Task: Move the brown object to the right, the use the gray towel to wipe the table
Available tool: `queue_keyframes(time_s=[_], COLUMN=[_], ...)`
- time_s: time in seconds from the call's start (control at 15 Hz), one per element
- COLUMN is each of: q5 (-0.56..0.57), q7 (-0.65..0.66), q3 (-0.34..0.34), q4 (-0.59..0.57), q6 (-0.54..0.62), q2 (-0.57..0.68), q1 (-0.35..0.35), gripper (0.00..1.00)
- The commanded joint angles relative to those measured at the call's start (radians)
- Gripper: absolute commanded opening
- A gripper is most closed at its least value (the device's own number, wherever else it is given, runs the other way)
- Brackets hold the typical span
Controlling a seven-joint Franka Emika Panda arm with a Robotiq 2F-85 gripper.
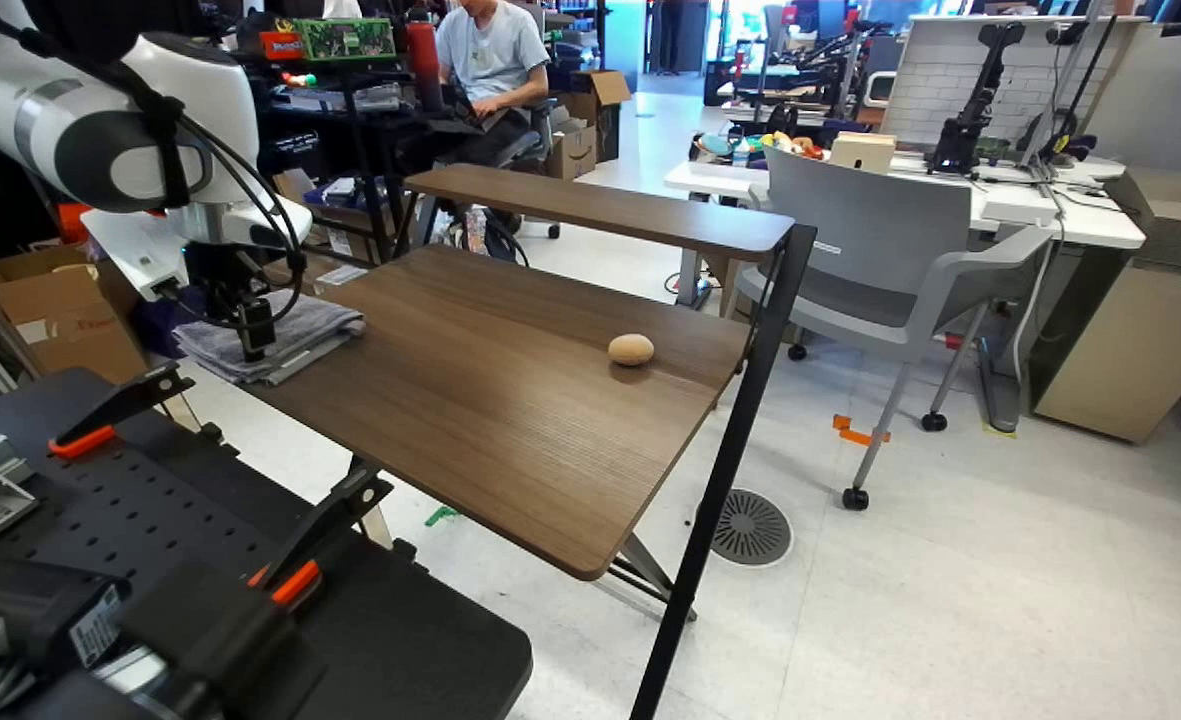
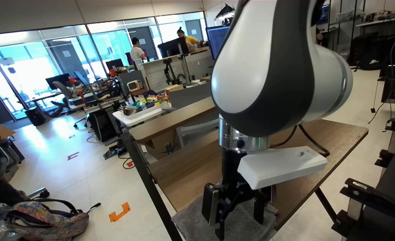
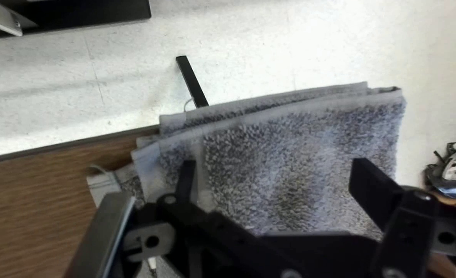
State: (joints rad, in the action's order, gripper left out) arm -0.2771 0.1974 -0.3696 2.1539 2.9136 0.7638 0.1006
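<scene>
Though pale-hemmed, gray towel (image 3: 274, 162) fuzzy, dark-flecked.

Tan lump (image 1: 631, 349), folded towel (image 3: 282, 162), on table (image 1: 480, 385)

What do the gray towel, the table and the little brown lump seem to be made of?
Gray towel: probably cotton terry, matte, judging by its fuzzy, speckled pile.
Table: streaky brown grain and a slight sheen suggest wood or wood-look laminate.
Brown lump: dull, roundish; too small here to tell its material.
</scene>
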Motion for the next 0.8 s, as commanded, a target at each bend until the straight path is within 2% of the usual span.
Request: queue_keyframes(time_s=[0.0, 0.07, 0.73], q5=[-0.023, -0.017, -0.022], q7=[-0.025, -0.018, -0.014], q3=[-0.017, -0.005, -0.005], q4=[0.044, 0.005, -0.01], q6=[0.023, -0.003, 0.009], q2=[-0.044, -0.01, -0.009], q1=[-0.019, -0.006, -0.006], gripper=[1.0, 1.0, 1.0])
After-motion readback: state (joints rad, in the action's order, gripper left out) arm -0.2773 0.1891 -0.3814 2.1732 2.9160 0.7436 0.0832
